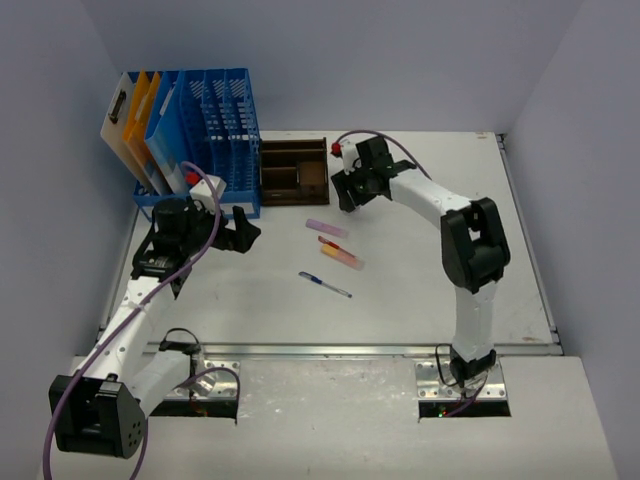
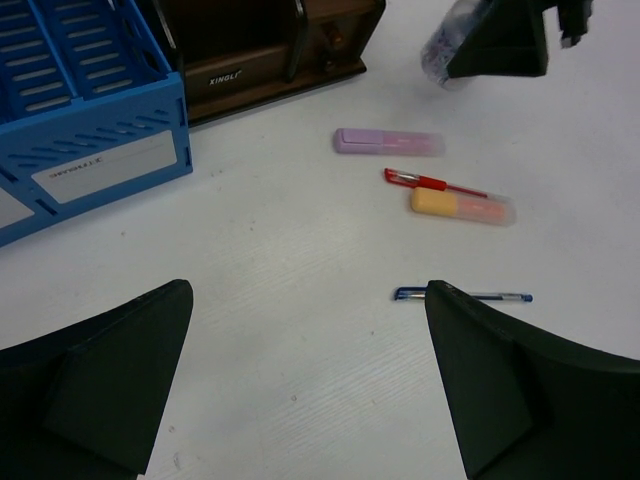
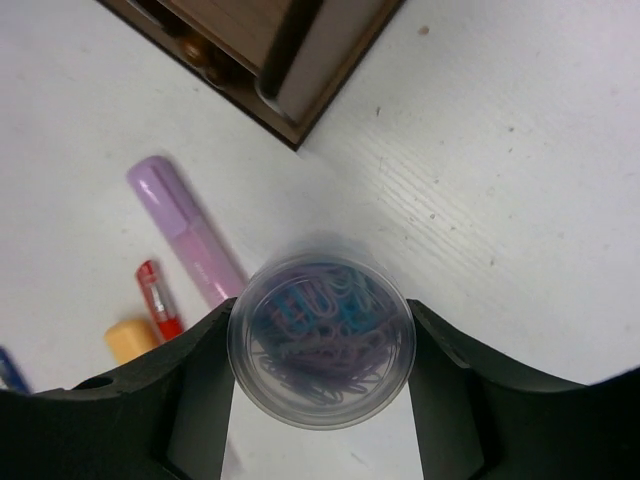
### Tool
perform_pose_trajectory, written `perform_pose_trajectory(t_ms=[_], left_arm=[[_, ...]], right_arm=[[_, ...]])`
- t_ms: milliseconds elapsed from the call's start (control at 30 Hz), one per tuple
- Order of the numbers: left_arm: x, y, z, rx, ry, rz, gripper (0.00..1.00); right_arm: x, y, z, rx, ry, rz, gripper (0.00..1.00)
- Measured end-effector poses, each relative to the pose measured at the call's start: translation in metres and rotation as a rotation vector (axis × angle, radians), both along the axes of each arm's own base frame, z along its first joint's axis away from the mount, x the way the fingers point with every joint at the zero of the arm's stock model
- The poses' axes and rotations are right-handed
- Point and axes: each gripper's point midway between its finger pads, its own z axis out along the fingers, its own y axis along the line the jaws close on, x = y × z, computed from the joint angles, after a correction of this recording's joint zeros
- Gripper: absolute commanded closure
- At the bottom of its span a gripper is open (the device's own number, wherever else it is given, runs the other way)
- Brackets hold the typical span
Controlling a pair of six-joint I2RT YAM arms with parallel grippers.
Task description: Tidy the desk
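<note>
The desk (image 1: 430, 290) is an off-white tabletop. My right gripper (image 3: 320, 345) is shut on a clear round tub of coloured paper clips (image 3: 320, 340), its fingers touching both sides, just in front of the dark wooden tray (image 1: 294, 172). In the top view that gripper (image 1: 345, 195) hangs by the tray's right end. A purple highlighter (image 1: 327, 228), a red pen (image 1: 330, 242), an orange highlighter (image 1: 343, 256) and a blue pen (image 1: 325, 285) lie mid-desk. My left gripper (image 2: 308, 290) stands open over bare desk, left of the blue pen (image 2: 500, 296).
A blue mesh file rack (image 1: 215, 130) holding white, orange and blue folders (image 1: 140, 130) stands at the back left, next to the tray. A silver rail (image 1: 350, 350) runs along the near desk edge. Grey walls close in on three sides.
</note>
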Motion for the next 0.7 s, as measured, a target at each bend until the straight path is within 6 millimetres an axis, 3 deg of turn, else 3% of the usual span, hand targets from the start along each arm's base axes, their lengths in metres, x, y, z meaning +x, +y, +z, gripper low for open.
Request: perform_pose_trajectory(t_ms=[233, 367, 533, 600, 700], left_arm=[[-0.001, -0.002, -0.003, -0.011, 0.005, -0.004, 0.00], [-0.001, -0.002, -0.002, -0.012, 0.001, -0.004, 0.00], [-0.001, -0.002, -0.002, -0.013, 0.001, -0.005, 0.00], [-0.001, -0.002, -0.002, -0.012, 0.001, -0.005, 0.00], [-0.001, -0.002, -0.001, -0.013, -0.003, -0.005, 0.00]], right_arm=[[0.009, 0.024, 0.118, 0.127, -0.186, 0.049, 0.99], [0.009, 0.055, 0.154, 0.155, -0.275, 0.110, 0.99], [0.012, 0.104, 0.159, 0.137, -0.347, 0.193, 0.99], [0.017, 0.120, 0.148, 0.112, -0.371, 0.218, 0.99], [0.023, 0.130, 0.119, 0.058, -0.368, 0.240, 0.99]])
